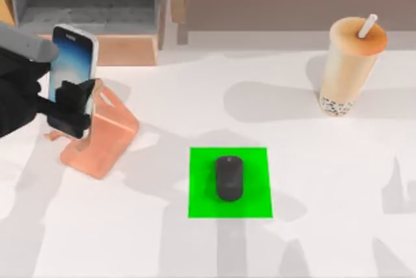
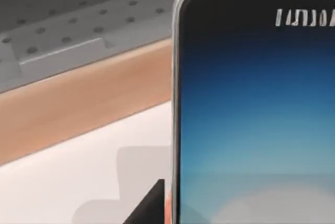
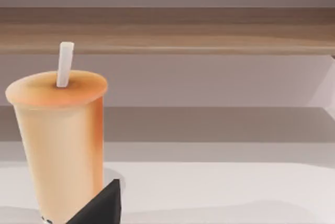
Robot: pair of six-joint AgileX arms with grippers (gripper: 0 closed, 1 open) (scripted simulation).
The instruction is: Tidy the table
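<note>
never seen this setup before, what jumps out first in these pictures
The bright green square patch in the middle of the white table stands out most, with a black mouse lying on it. At the left, the left claw is at a phone propped on an orange stand. At the far right stands a bubble tea cup with a straw.
</note>
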